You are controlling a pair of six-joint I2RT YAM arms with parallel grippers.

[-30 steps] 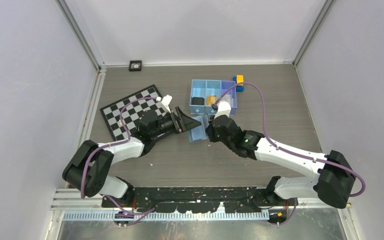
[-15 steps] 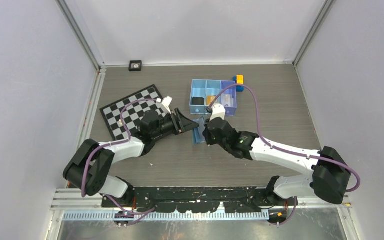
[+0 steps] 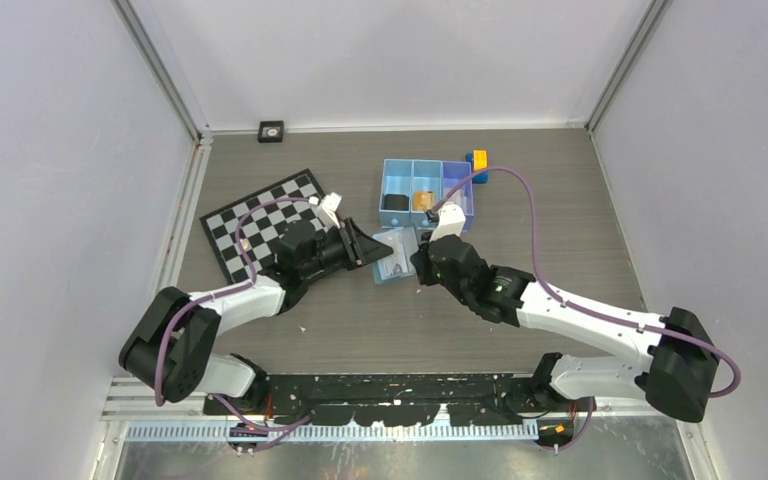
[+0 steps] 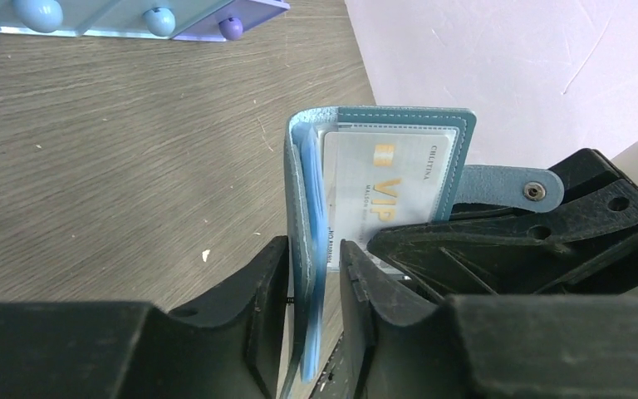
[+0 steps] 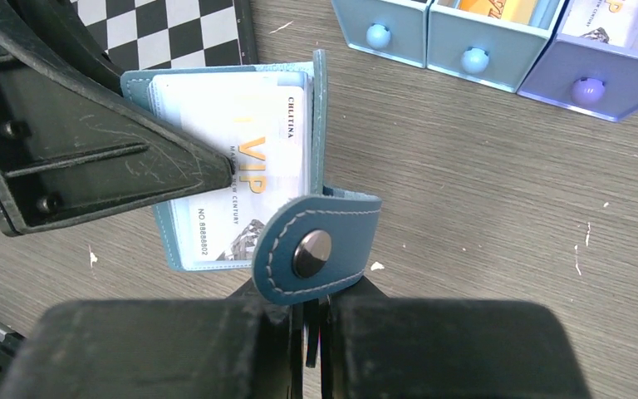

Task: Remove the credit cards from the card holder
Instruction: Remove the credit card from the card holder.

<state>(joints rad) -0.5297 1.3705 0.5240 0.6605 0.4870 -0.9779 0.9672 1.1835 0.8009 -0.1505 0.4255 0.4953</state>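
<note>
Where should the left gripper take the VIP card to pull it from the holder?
Pinch the VIP card flat across its faces at the edge farthest from the fold, coming from the left gripper side: it lies flat in the card holder, whose cover the right gripper pins. The pocket's open side is unclear.

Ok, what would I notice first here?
The blue folding card holder, open mid-table: the right end effector pinches one cover, the left end effector straddles the other. A whitish card with gold VIP lettering shows inside. A black-and-white checkered mat lies to its left.
</note>
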